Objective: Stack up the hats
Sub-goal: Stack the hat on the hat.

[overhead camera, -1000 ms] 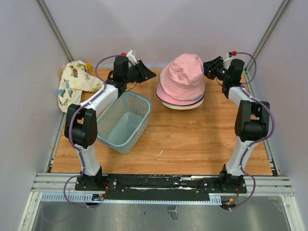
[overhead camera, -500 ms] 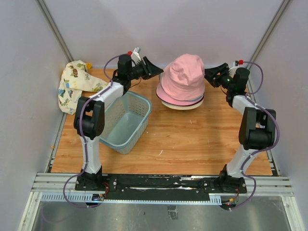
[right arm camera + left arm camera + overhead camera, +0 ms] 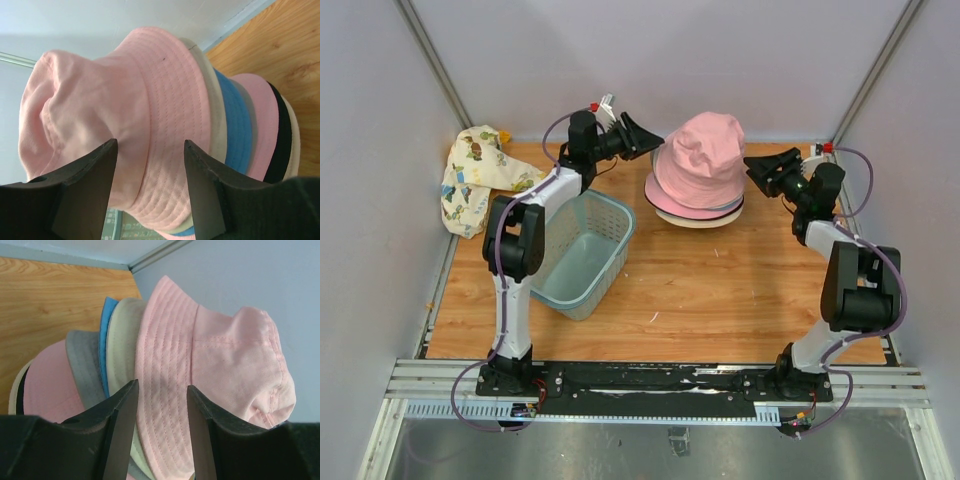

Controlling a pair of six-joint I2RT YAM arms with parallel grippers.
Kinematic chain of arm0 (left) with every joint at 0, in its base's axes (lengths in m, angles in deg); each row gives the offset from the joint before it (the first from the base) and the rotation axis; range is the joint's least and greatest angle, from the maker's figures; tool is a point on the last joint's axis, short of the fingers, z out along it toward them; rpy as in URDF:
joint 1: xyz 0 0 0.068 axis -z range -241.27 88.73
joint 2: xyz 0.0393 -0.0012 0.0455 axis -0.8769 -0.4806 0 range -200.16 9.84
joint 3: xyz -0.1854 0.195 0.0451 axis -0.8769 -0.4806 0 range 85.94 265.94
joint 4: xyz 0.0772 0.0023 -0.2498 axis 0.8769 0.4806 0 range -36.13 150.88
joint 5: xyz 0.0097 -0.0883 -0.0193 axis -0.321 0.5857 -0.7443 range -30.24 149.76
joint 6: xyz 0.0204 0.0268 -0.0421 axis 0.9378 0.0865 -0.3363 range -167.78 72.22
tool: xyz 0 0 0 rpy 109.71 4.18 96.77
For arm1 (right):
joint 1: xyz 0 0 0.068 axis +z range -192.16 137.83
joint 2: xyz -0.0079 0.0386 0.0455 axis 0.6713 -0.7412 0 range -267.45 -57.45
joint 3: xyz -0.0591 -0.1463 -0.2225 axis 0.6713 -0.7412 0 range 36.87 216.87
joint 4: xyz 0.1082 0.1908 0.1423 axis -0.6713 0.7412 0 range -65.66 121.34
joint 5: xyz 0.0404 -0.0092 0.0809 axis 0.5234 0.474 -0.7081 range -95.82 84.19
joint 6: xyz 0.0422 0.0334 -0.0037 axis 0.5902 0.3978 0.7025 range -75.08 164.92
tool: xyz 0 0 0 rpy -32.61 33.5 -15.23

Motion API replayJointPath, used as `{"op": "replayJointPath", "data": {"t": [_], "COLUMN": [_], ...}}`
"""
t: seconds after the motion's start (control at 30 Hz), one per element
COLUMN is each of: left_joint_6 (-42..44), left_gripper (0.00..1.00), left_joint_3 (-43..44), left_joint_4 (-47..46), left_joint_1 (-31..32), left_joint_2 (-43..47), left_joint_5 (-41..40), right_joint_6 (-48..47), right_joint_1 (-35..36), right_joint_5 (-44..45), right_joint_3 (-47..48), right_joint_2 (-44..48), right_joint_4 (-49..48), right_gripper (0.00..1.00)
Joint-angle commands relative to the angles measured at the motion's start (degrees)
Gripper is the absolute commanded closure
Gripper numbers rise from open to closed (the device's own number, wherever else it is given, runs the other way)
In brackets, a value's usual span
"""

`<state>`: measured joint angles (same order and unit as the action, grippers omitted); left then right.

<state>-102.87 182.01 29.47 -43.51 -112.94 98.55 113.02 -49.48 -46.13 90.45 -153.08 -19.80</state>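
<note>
Pink hat stack (image 3: 698, 172) between both pincers (image 3: 650, 141) (image 3: 758, 165)

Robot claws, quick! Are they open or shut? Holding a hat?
Left gripper: open, holding nothing.
Right gripper: open, holding nothing.

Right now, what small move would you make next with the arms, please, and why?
Probably close both grippers on the hat stack. The left end effector and right end effector stand open on either side of the top pink hat, gripping nothing, and the basket looks empty.
</note>
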Motion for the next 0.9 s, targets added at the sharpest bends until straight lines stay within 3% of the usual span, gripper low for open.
{"op": "replayJointPath", "data": {"t": [0.0,0.4,0.63,0.73,0.87], "left_joint_6": [-0.98,-0.73,-1.25,-1.16,-1.14], "left_gripper": [0.52,0.48,0.53,0.6,0.86], "left_joint_3": [3.06,2.81,5.88,6.32,4.62], "left_joint_4": [-2.55,-3.04,-4.32,-4.47,-5.61], "left_joint_1": [0.28,0.89,2.42,2.87,3.1], "left_joint_2": [-2.27,-3.39,-5.82,-6.59,-6.45], "left_joint_5": [2.11,1.76,4.66,5.63,6.07], "right_joint_6": [1.79,2.16,2.92,2.94,3.53], "right_joint_1": [-0.34,-1.89,-1.99,-2.05,-2.56], "right_joint_5": [-0.94,-1.95,-2.27,-2.25,-2.2], "right_joint_3": [-3.2,-9.93,-12.41,-13.26,-14.69], "right_joint_2": [3.4,10.5,11.42,11.52,10.82], "right_joint_4": [-5.47,-6.13,-7.88,-8.38,-9.98], "right_gripper": [0.43,0.41,0.41,0.4,0.4]}}
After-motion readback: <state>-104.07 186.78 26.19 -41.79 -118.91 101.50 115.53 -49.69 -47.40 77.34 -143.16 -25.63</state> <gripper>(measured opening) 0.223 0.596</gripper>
